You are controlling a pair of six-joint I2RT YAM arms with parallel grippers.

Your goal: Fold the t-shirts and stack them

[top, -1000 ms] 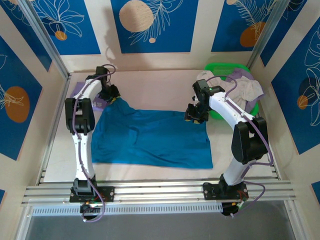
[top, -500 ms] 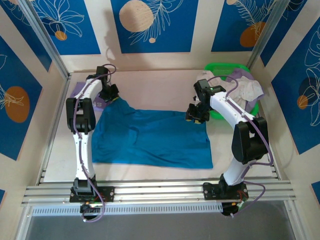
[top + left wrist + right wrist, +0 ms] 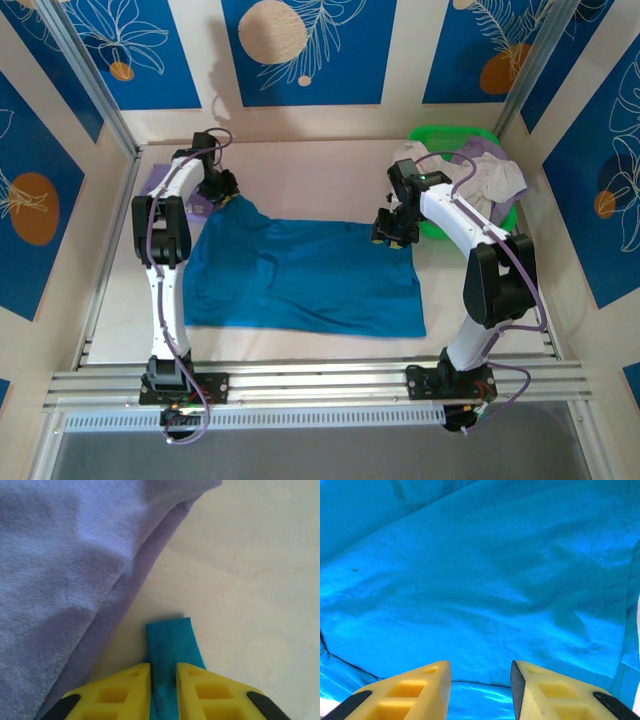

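Broadly, the table (image 3: 320, 165) is a pale, smooth, matt slab with a few faint hairline marks seen close up from the left wrist. Across its middle lies the teal t-shirt (image 3: 300, 275), spread nearly flat as a wide, rough rectangle of soft knit cloth. Shallow creases cross it, its near hem runs fairly straight, and its far left corner is drawn up into a narrow point.

At the far right corner of the table stands the basket (image 3: 455, 135), bright green hard plastic. A rumpled heap of t-shirts (image 3: 490, 180) in white, cream and lilac spills over its rim.

At the far left, the lavender t-shirt (image 3: 160, 182) lies folded flat. From the left wrist its fine, slightly fuzzy weave shows, and its thick folded edge rests on the table just beside the teal point.

The right gripper (image 3: 393, 228) sits at the teal shirt's far right edge. Its blocky yellow fingers (image 3: 415, 690) stand partly apart with a glossy fold of teal cloth between them; I cannot tell whether they pinch it.

The left gripper (image 3: 222, 192) is closed on the teal corner, its yellow fingers (image 3: 125, 685) squeezing a flat, narrow strip of cloth that pokes out ahead of them.
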